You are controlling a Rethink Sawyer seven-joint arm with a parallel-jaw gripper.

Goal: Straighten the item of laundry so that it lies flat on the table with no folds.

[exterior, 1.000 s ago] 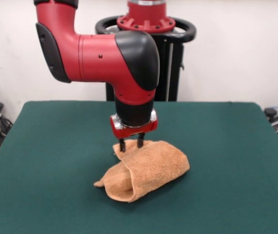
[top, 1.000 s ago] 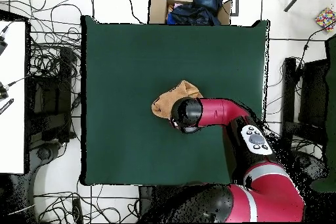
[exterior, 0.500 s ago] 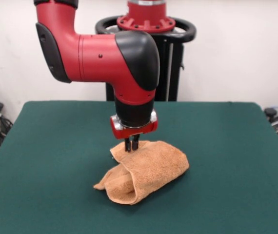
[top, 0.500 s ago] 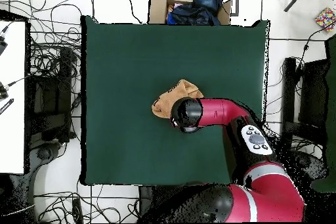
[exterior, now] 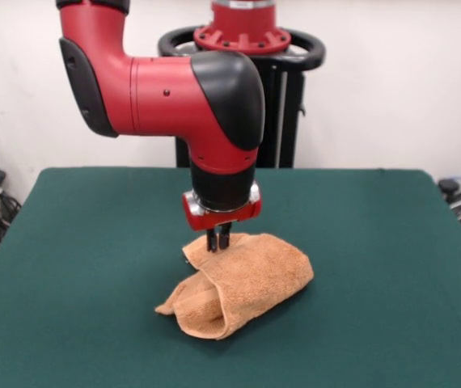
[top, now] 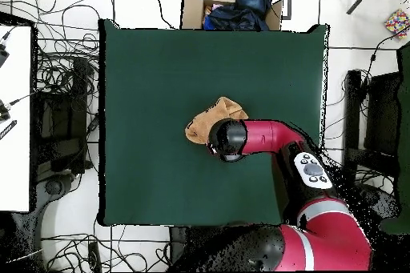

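We see the claw (exterior: 217, 241) pinched together on the far edge of the towel (exterior: 243, 282), bunched mid-tabletop (exterior: 376, 267). Risk: gripping several layers lifts the bundle still folded.

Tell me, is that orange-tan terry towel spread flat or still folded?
Folded. The orange-tan terry-cloth towel lies doubled over itself in a loose roll on the dark green felt table, with the end effector shut on its upper edge.

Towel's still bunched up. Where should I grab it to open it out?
The gripper is already shut on the towel's far upper edge, probably a fair hold. That edge is the loose top layer, folded over the rest, so gripping it from above should let it peel open.
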